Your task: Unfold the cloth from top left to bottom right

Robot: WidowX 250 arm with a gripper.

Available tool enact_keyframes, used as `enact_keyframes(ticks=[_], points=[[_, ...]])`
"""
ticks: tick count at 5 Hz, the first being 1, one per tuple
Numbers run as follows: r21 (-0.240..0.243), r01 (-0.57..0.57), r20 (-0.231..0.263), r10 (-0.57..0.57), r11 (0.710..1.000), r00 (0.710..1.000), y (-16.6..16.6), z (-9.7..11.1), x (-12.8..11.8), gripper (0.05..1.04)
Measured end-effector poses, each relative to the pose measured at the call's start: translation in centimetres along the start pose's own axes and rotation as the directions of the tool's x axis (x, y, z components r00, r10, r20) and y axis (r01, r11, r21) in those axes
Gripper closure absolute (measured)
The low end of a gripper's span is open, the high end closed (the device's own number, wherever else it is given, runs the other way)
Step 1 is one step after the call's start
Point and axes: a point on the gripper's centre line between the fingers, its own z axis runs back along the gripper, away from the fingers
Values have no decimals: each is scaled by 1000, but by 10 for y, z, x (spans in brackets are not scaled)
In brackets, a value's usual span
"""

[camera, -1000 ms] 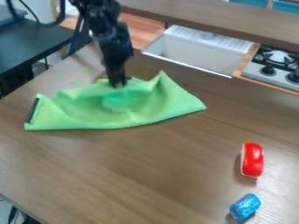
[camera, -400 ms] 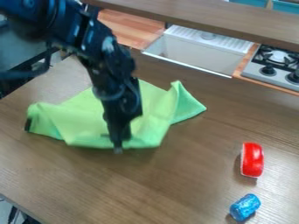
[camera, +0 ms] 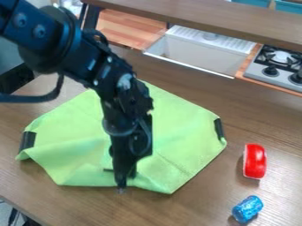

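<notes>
One green cloth (camera: pixel 183 132) lies lengthwise from left to right.

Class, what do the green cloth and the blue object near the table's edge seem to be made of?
The green cloth looks like soft, matte woven fabric, perhaps microfibre: it bends and creases.
The blue object seems wrapped in shiny foil or thin plastic, judging by its crinkled, glinting surface; which one is unclear.
</notes>
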Motion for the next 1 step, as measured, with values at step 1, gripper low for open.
enact_keyframes(ticks=[1], points=[[-63, 11, -8, -12, 998, 1000, -14, -1, 1, 1034]])
